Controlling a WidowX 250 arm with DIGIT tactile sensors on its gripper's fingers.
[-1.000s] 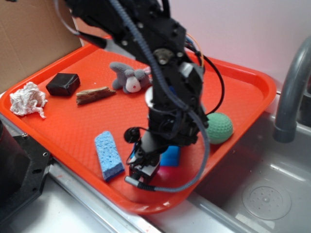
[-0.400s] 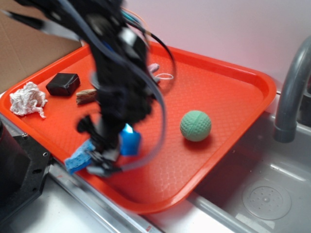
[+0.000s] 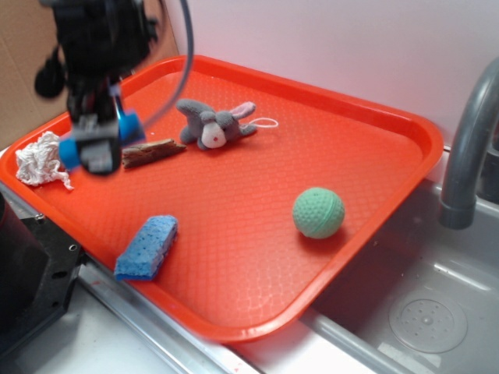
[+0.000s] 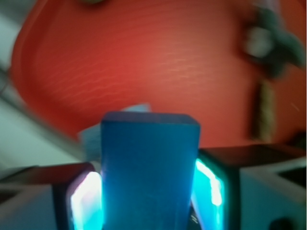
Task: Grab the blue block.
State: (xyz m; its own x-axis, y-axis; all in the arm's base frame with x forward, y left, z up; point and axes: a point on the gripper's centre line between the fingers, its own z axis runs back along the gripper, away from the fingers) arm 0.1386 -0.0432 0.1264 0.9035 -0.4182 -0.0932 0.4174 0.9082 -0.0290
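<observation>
Motion blurs my pincer [image 3: 97, 144]; my blue block [image 4: 149, 167] hides the sponge [image 4: 136, 108], cut by the lower edge.

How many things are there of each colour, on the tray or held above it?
Blue: 2 (blue block in the jaws, sponge)
Green: 1 (ball)
Grey: 1 (plush toy)
Brown: 1 (wood piece)
White: 1 (crumpled tissue)
Black: 1 (block)
Total: 7, not counting the orange tray.
</observation>
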